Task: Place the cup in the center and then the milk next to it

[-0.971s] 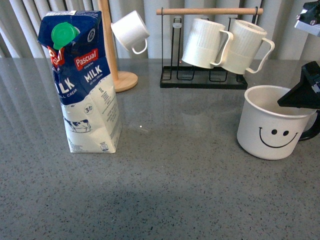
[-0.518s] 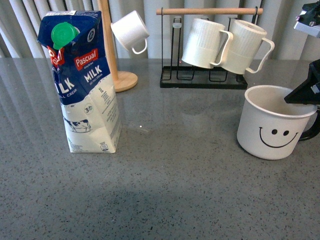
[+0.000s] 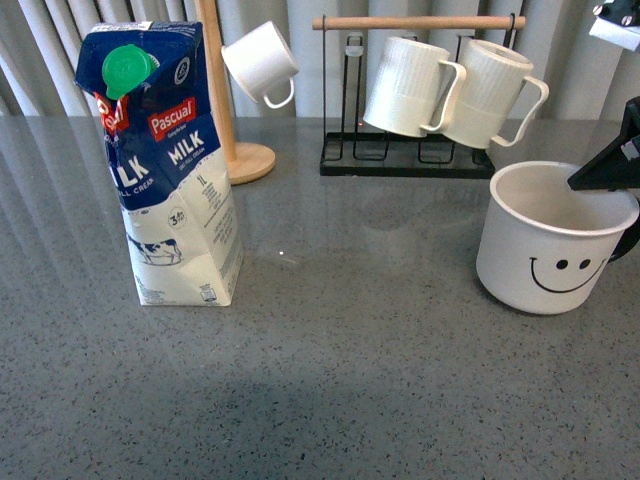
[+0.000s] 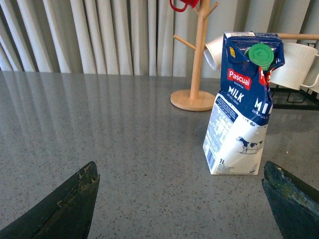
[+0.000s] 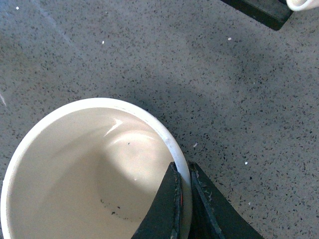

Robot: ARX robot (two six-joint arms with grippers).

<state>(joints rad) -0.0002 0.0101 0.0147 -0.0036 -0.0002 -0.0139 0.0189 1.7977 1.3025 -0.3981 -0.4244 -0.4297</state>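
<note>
The cup, a wide white mug with a black smiley face, is at the right of the front view, tilted and lifted a little off the table. My right gripper is shut on its rim; in the right wrist view the gripper pinches the rim with one finger inside the cup. The milk, a tall blue-and-white Pascual carton with a green cap, stands upright at the left. In the left wrist view my left gripper is open and empty, a short way in front of the milk.
A black rack with two ribbed white mugs stands at the back. A wooden mug tree with a small white cup stands behind the milk. The grey table runs between milk and cup.
The cup has risen slightly and tilted, its smiley face shifted right and up. My right gripper moved up with it. The milk has not moved.
</note>
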